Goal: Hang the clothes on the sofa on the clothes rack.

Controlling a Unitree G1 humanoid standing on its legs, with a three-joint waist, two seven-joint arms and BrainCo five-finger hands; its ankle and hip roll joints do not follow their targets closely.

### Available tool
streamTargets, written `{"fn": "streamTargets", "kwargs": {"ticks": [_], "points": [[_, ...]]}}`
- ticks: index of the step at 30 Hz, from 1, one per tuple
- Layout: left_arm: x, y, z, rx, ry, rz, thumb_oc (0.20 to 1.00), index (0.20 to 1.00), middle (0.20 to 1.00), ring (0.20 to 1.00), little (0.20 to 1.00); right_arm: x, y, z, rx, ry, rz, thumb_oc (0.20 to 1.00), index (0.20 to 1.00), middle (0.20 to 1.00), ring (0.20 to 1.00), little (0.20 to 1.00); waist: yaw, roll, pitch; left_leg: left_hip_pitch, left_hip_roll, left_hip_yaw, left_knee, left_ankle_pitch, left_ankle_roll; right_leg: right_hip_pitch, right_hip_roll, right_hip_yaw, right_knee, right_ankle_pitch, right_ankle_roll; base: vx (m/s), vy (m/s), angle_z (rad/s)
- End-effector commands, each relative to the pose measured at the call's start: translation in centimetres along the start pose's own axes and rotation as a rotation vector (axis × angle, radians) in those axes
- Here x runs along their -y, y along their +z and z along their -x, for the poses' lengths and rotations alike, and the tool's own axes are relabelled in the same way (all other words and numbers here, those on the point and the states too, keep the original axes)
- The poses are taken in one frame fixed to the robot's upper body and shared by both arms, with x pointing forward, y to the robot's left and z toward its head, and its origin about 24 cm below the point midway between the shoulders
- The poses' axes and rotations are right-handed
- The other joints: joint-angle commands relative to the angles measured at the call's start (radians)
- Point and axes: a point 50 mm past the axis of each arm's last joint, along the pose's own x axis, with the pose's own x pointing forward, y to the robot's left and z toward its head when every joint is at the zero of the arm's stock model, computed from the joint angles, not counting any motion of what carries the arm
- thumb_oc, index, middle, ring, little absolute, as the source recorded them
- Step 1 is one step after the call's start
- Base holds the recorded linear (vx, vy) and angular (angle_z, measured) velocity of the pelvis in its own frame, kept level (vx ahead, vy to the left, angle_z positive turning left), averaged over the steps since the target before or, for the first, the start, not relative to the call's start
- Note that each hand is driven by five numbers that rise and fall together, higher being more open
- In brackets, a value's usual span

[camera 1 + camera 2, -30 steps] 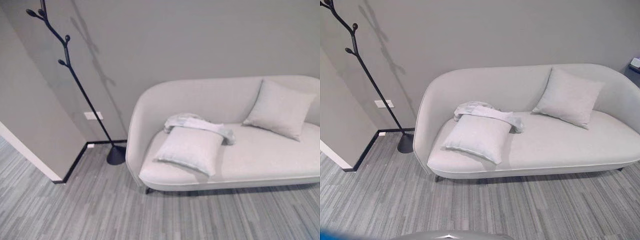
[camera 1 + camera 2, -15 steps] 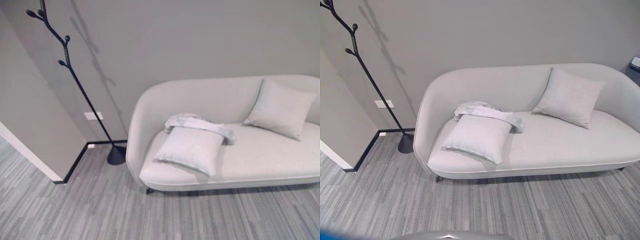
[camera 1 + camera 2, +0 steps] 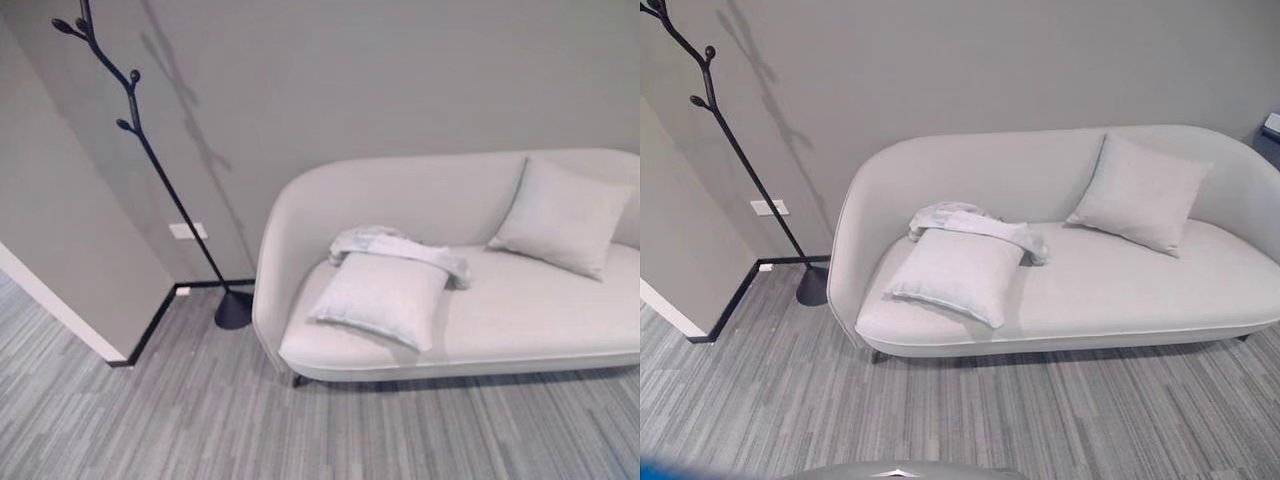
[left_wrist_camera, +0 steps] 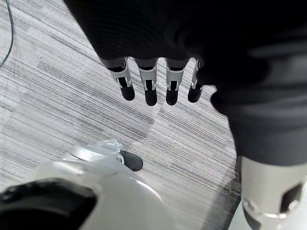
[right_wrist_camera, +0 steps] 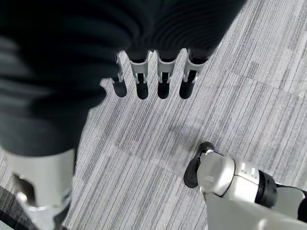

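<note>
Nearest the camera, the grey striped carpet floor (image 3: pixel 200 420) fills the lower part of both eye views. In the left wrist view the left hand (image 4: pixel 158 52) hangs over that carpet with its fingers (image 4: pixel 150 88) hanging straight and released, holding nothing. In the right wrist view the right hand (image 5: pixel 148 43) hangs the same way above the carpet, its fingers (image 5: pixel 163 81) loose and straight, nothing between them.

Farther in, at the centre and right of the eye views, stands the pale sofa (image 3: pixel 520 330) with a curved back, its front edge facing the camera. On the left part of its seat lies a light square cushion (image 3: pixel 380 297), tilted and leaning back. Just behind that cushion, touching its upper edge, lie the clothes (image 3: pixel 395 245), a crumpled pale garment stretched from the sofa's back corner toward the middle of the seat. A second cushion (image 3: pixel 562 218) leans against the backrest at the right end of the sofa, well apart from the first.

To the left of the sofa, the black clothes rack (image 3: pixel 150 165) rises from a round base on the floor just beside the sofa's left end, its thin pole slanting toward the upper left of the frame, with short knobbed branches near the top, all bare. Behind it is the grey wall (image 3: pixel 400 80), carrying a small white socket plate (image 3: pixel 186 231) low down beside the pole.
</note>
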Motion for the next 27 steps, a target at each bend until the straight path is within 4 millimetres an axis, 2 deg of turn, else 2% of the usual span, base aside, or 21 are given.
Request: {"fn": "streamTargets", "kwargs": {"ticks": [1,2,4,5,6,7,8,9,11,12,13,14,15,16,17,18,19,21,23,25,27], "points": [[2.2,1.2,0.0,0.033,-0.035,0.004,1.000,1.000,1.000,1.000,1.000,-1.7,-0.1,0.2,-0.010,0.022,0.048,1.000,1.000,1.000,1.000,1.000,0.003,-0.030,0.059,-0.053,-0.008,0.001,0.125,-0.097,-0.017,-0.005,-0.082,0.099,-0.104,0.102,0.086,-0.17,0.222,0.03],[2.5,1.5,0.0,0.041,-0.031,0.025,1.000,1.000,1.000,1.000,1.000,-2.3,0.7,0.3,0.010,0.037,0.051,1.000,1.000,1.000,1.000,1.000,-0.002,-0.014,0.081,-0.094,-0.018,0.000,0.166,-0.119,0.004,-0.061,-0.093,0.107,-0.027,0.072,0.087,-0.11,0.230,0.10],[2.5,1.5,0.0,0.041,-0.027,0.034,1.000,1.000,1.000,1.000,1.000,-2.6,0.8,0.4,0.015,0.041,0.055,1.000,1.000,1.000,1.000,1.000,-0.004,-0.007,0.081,-0.110,-0.024,-0.001,0.174,-0.125,0.016,-0.095,-0.098,0.114,0.023,0.058,0.087,-0.05,0.180,0.25],[2.6,1.5,0.0,0.041,-0.025,0.028,1.000,1.000,1.000,1.000,1.000,-2.9,0.9,0.4,0.019,0.052,0.066,1.000,1.000,1.000,1.000,1.000,-0.004,0.000,0.086,-0.112,-0.038,-0.007,0.173,-0.131,0.034,-0.121,-0.109,0.118,0.075,0.058,0.093,-0.02,0.235,0.21],[2.4,1.7,0.0,0.046,-0.018,0.015,1.000,1.000,1.000,1.000,1.000,-3.1,0.8,0.4,0.019,0.062,0.074,1.000,1.000,1.000,1.000,1.000,-0.012,-0.001,0.102,-0.098,-0.062,-0.020,0.166,-0.134,0.058,-0.193,-0.136,0.127,0.232,0.130,0.099,-0.03,0.235,0.08],[2.4,1.8,0.0,0.046,-0.018,0.015,1.000,1.000,1.000,1.000,1.000,-3.2,0.8,0.4,0.019,0.063,0.074,1.000,1.000,1.000,1.000,1.000,-0.011,-0.002,0.097,-0.105,-0.063,-0.018,0.163,-0.128,0.059,-0.201,-0.137,0.129,0.232,0.135,0.100,-0.05,0.245,0.05],[2.4,1.9,0.0,0.051,-0.018,0.009,1.000,1.000,1.000,1.000,1.000,-3.4,0.9,0.4,0.024,0.075,0.074,1.000,1.000,1.000,1.000,1.000,-0.024,0.001,0.122,-0.089,-0.073,-0.018,0.154,-0.126,0.075,-0.254,-0.150,0.145,0.354,0.208,0.095,-0.07,0.238,0.29],[2.3,2.5,0.0,0.067,-0.024,-0.012,1.000,1.000,1.000,1.000,1.000,-4.1,1.2,0.5,0.044,0.098,0.075,1.000,1.000,1.000,1.000,1.000,-0.038,0.023,0.155,-0.072,-0.058,-0.017,0.139,-0.114,0.083,-0.336,-0.140,0.141,0.515,0.248,0.079,-0.06,0.282,0.39],[2.2,2.7,0.0,0.073,-0.023,-0.019,1.000,1.000,1.000,1.000,1.000,-4.3,1.2,0.6,0.051,0.099,0.097,1.000,1.000,1.000,1.000,1.000,-0.036,0.034,0.161,-0.064,-0.050,-0.003,0.137,-0.119,0.083,-0.398,-0.168,0.106,0.594,0.200,0.072,0.10,0.134,0.26],[2.1,2.7,0.0,0.072,-0.020,-0.020,1.000,1.000,1.000,1.000,1.000,-4.2,1.1,0.5,0.048,0.094,0.100,1.000,1.000,1.000,1.000,1.000,-0.039,0.031,0.154,-0.045,-0.057,-0.008,0.132,-0.139,0.080,-0.400,-0.164,0.096,0.574,0.161,0.085,0.12,0.022,0.10],[2.0,2.7,0.0,0.072,-0.020,-0.020,1.000,1.000,1.000,1.000,1.000,-4.2,1.1,0.5,0.048,0.094,0.101,1.000,1.000,1.000,1.000,1.000,-0.039,0.032,0.155,-0.053,-0.053,0.001,0.133,-0.125,0.081,-0.402,-0.165,0.084,0.563,0.177,0.073,0.25,-0.046,0.00],[1.9,2.6,0.0,0.072,-0.021,-0.025,1.000,1.000,1.000,1.000,1.000,-4.0,1.2,0.5,0.048,0.091,0.102,1.000,1.000,1.000,1.000,1.000,-0.052,0.026,0.147,-0.014,-0.059,-0.005,0.110,-0.134,0.070,-0.386,-0.114,0.060,0.429,0.139,0.079,0.12,-0.057,-0.12],[1.9,2.6,0.0,0.072,-0.021,-0.025,1.000,1.000,1.000,1.000,1.000,-4.0,1.2,0.5,0.048,0.091,0.103,1.000,1.000,1.000,1.000,1.000,-0.052,0.029,0.146,-0.016,-0.055,-0.006,0.107,-0.129,0.069,-0.384,-0.111,0.058,0.417,0.148,0.078,0.28,-0.085,-0.19],[1.9,2.5,0.0,0.071,-0.022,-0.028,1.000,1.000,1.000,1.000,1.000,-4.1,1.2,0.5,0.051,0.094,0.103,1.000,1.000,1.000,1.000,1.000,-0.061,0.022,0.140,0.005,-0.063,-0.013,0.091,-0.138,0.064,-0.378,-0.078,0.062,0.338,0.137,0.089,0.09,-0.038,-0.10],[1.9,2.5,0.0,0.071,-0.021,-0.027,1.000,1.000,1.000,1.000,1.000,-4.1,1.2,0.5,0.051,0.095,0.103,1.000,1.000,1.000,1.000,1.000,-0.062,0.023,0.140,0.004,-0.061,-0.013,0.089,-0.134,0.063,-0.375,-0.076,0.061,0.329,0.144,0.088,0.31,-0.109,-0.05],[1.9,2.4,-0.1,0.063,-0.018,-0.025,1.000,1.000,1.000,1.000,1.000,-4.1,1.2,0.5,0.049,0.096,0.093,1.000,1.000,1.000,1.000,1.000,-0.082,0.011,0.130,0.053,-0.080,-0.035,0.050,-0.152,0.054,-0.372,-0.016,0.082,0.133,0.180,0.121,0.32,-0.106,-0.18],[1.9,2.3,-0.1,0.059,-0.014,-0.022,1.000,1.000,1.000,1.000,1.000,-3.9,0.9,0.5,0.040,0.093,0.085,1.000,1.000,1.000,1.000,1.000,-0.090,0.008,0.129,0.079,-0.085,-0.041,0.035,-0.161,0.050,-0.380,0.003,0.088,0.075,0.210,0.133,0.42,-0.143,-0.28],[2.2,2.3,0.0,0.062,-0.023,-0.035,1.000,1.000,1.000,1.000,1.000,-3.8,0.3,0.4,0.028,0.090,0.085,1.000,1.000,1.000,1.000,1.000,-0.103,0.009,0.127,0.136,-0.084,-0.057,0.012,-0.181,0.039,-0.393,0.005,0.076,0.021,0.239,0.141,0.39,-0.173,-0.15],[2.4,2.1,0.0,0.062,-0.034,-0.066,1.000,1.000,1.000,1.000,1.000,-3.0,0.0,0.2,0.016,0.070,0.091,1.000,1.000,1.000,1.000,1.000,-0.104,0.015,0.109,0.163,-0.079,-0.058,0.006,-0.202,0.038,-0.344,-0.006,0.073,-0.015,0.231,0.121,0.36,-0.171,0.48],[2.4,1.9,0.0,0.056,-0.033,-0.075,1.000,1.000,1.000,1.000,1.000,-2.8,0.0,0.2,0.017,0.066,0.097,1.000,1.000,1.000,1.000,1.000,-0.106,0.021,0.098,0.171,-0.070,-0.057,0.010,-0.210,0.034,-0.336,0.001,0.080,0.000,0.224,0.112,0.23,-0.112,0.38],[2.6,1.9,0.0,0.059,-0.030,-0.070,1.000,1.000,1.000,1.000,1.000,-2.9,0.6,0.3,0.035,0.065,0.133,1.000,1.000,1.000,1.000,1.000,-0.107,0.036,0.083,0.170,-0.040,-0.050,0.049,-0.203,0.011,-0.320,0.023,0.091,0.024,0.196,0.091,0.29,-0.175,0.23]]}}
